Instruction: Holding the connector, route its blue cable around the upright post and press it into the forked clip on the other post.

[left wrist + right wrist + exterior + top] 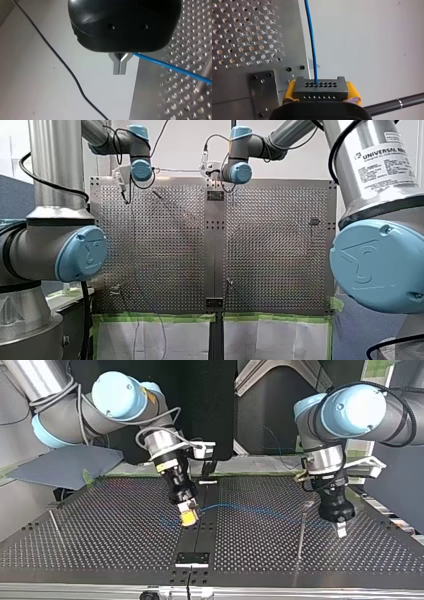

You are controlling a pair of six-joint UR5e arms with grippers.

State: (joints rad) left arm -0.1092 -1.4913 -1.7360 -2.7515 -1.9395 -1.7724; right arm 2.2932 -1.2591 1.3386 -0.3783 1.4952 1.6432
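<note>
In the top view my right gripper (189, 518), with yellow pads, hangs over the table's middle seam, shut on the connector. The right wrist view shows that connector (320, 88) as a dark block with rows of holes between the yellow pads (353, 91). The blue cable (312, 42) leaves its face. The cable (255, 508) runs low over the table to my left gripper (341, 529) at the top view's right. In the left wrist view the metal fingers (120, 65) are shut, and the blue cable (172, 67) comes out of the fork at their root. A thin upright post (301, 532) stands just beside that gripper.
A second thin post (54, 525) stands at the top view's left. The perforated table (165, 250) has a metal seam strip (215, 245) with small plates. Green tape (160, 317) lines its far edge. A black wire (62, 67) crosses the pale surface. A dark rod (397, 102) lies beside my right gripper.
</note>
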